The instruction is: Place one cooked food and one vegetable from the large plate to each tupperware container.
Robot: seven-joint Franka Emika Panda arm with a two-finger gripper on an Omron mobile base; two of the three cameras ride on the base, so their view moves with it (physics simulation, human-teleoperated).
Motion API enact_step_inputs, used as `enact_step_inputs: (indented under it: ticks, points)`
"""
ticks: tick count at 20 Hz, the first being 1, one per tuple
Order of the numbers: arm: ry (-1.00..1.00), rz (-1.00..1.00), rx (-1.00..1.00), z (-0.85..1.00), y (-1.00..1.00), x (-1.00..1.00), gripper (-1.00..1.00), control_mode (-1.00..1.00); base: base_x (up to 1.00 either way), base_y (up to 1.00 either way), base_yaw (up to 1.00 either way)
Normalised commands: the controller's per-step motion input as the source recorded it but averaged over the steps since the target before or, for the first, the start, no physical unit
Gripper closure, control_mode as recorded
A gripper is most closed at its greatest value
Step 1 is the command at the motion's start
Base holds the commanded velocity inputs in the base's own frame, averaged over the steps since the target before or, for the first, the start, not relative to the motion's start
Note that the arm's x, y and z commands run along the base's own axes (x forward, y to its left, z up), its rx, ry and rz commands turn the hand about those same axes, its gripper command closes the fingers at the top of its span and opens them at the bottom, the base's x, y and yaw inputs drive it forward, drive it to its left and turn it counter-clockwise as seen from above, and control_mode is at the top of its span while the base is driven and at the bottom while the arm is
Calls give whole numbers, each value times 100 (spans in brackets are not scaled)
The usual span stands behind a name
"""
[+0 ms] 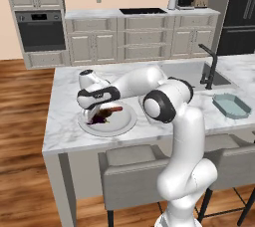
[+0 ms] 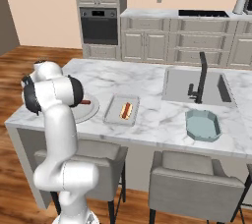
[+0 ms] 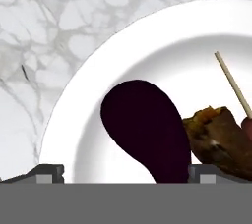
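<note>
Gripper hung wide open straddling the dark purple eggplant on the large plate; I judged the brown sweet potato touching it could get snagged if I closed off-centre.

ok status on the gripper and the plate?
Gripper open, low over large plate, straddling the dark purple eggplant. Nothing held. Brown sweet potato touching its side. Hot dog in white container; teal container empty.

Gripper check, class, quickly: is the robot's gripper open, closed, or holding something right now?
Gripper: open, holding nothing, its fingertips on either side of the dark purple eggplant on the large plate.
</note>
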Motion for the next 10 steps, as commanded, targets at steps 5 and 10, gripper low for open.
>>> enact_step_inputs:
  ticks: [5,10]
  points:
    - [-4,15,-6,-5,0,10,-100,-100,0,0,0]
    - [0,14,-5,-9,3,7,-100,-100,0,0,0]
